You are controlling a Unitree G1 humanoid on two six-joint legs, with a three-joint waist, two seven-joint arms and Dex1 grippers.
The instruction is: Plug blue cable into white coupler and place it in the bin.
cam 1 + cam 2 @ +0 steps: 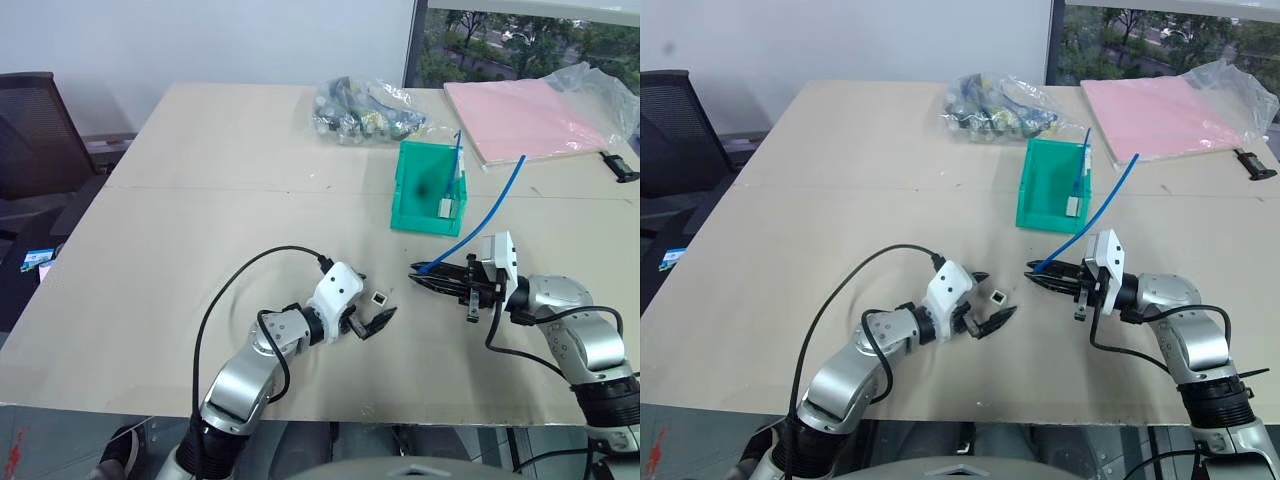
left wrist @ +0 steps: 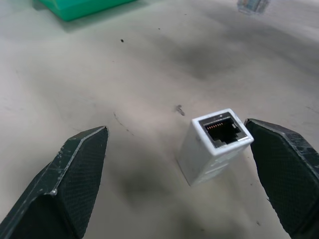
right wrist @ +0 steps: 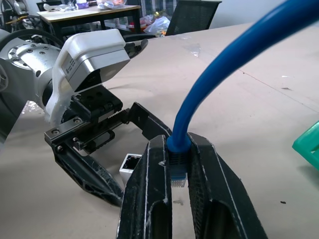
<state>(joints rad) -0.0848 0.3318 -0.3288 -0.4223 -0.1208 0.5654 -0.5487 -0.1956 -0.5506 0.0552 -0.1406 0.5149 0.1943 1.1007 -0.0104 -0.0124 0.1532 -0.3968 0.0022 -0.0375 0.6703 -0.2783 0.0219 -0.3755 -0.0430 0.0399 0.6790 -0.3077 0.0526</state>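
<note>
Left gripper (image 1: 372, 317) spread wide around white coupler (image 1: 379, 298) on table (image 1: 200, 180); right gripper (image 1: 422, 276) clamps blue cable (image 1: 480, 222) plug.

Blue cable (image 1: 485, 215), white coupler (image 2: 215, 144), teal-green bin (image 1: 415, 190), pink folder (image 1: 520, 115).

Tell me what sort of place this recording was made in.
Probably an office or lab workroom. A large beige table carries the work, a dark office chair stands beside it, and a window behind looks out on trees. A clear bag of cables and a green bin suggest a test bench.
</note>
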